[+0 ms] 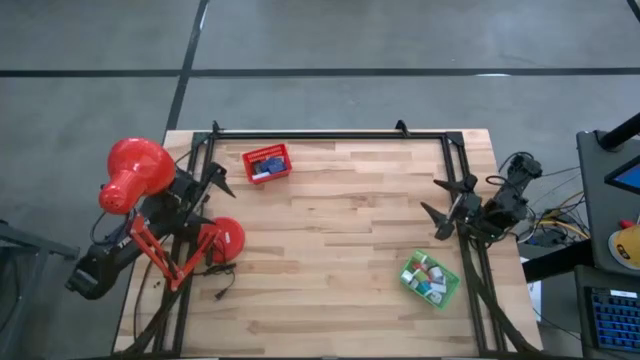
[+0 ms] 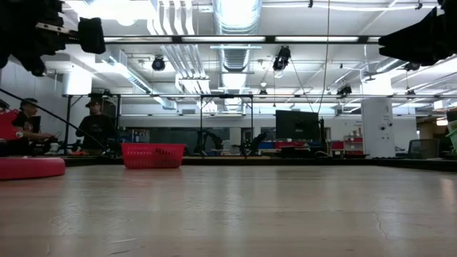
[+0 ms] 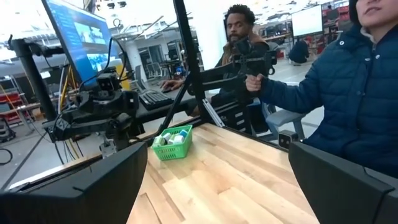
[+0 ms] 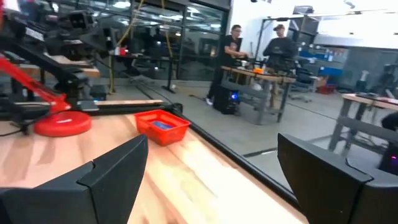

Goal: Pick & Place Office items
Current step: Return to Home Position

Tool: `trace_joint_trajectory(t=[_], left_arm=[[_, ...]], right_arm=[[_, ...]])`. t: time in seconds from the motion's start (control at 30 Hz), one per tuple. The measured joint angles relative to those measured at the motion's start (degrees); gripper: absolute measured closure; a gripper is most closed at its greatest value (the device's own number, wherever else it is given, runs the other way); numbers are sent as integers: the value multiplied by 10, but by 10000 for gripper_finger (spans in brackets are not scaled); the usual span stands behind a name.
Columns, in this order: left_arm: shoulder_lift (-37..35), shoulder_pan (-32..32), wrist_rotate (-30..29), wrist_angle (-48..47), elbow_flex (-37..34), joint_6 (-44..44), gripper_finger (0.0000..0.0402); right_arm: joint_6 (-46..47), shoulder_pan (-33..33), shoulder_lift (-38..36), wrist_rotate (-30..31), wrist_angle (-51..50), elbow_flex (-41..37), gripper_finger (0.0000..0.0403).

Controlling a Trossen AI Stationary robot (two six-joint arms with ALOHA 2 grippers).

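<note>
Black left end effector (image 1: 222, 180) and right end effector (image 1: 433, 208) hover at opposite table (image 1: 330, 250) edges, pointing inward, both spread open.

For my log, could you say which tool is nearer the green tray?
Right: the right tool hangs close by the green tray; the left tool is across the table.

The high view looks straight down from well above the table (image 1: 330, 250). The low view sits at the table's near edge, facing level toward the far red tray (image 2: 153, 155). The left wrist view faces right, past the left gripper (image 3: 217, 155), to the green tray (image 3: 172, 142); the right wrist view faces left, past the right gripper (image 4: 212, 142), to that red tray, which the high view shares
</note>
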Motion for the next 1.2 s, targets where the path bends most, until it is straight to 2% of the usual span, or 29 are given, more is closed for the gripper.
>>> trace_joint_trajectory(t=[0.13,0.3,0.4,0.5,0.57,0.63,0.73,0.8,1.0,1.07,1.2], left_arm=[[-46,0,0,0,-13,-17,7],[-88,0,-11,0,-38,-5,7],[-95,0,-83,-5,-64,3,7],[-92,-1,-165,-66,-63,-7,7],[-91,-2,-199,-99,-65,-22,7],[-90,-4,-191,-116,-65,-9,7],[-94,-15,-89,-83,-65,44,7],[-100,-26,-47,-55,-65,48,7],[-102,-49,-104,-58,-65,44,7],[-101,-49,-116,-59,-65,48,7],[-99,-49,-136,-60,-65,-28,7]], right_arm=[[0,28,0,0,13,-1,53],[15,31,2,-16,23,-2,53],[47,31,5,-17,22,-10,53],[59,31,4,-17,22,-16,53],[60,31,4,-17,22,-17,53],[64,31,5,-17,22,-17,53],[74,31,4,-17,22,-18,53],[85,31,4,-17,23,-18,53],[82,31,5,-17,22,-18,53],[107,31,5,-17,22,-18,53],[132,31,5,-17,22,-18,53]])
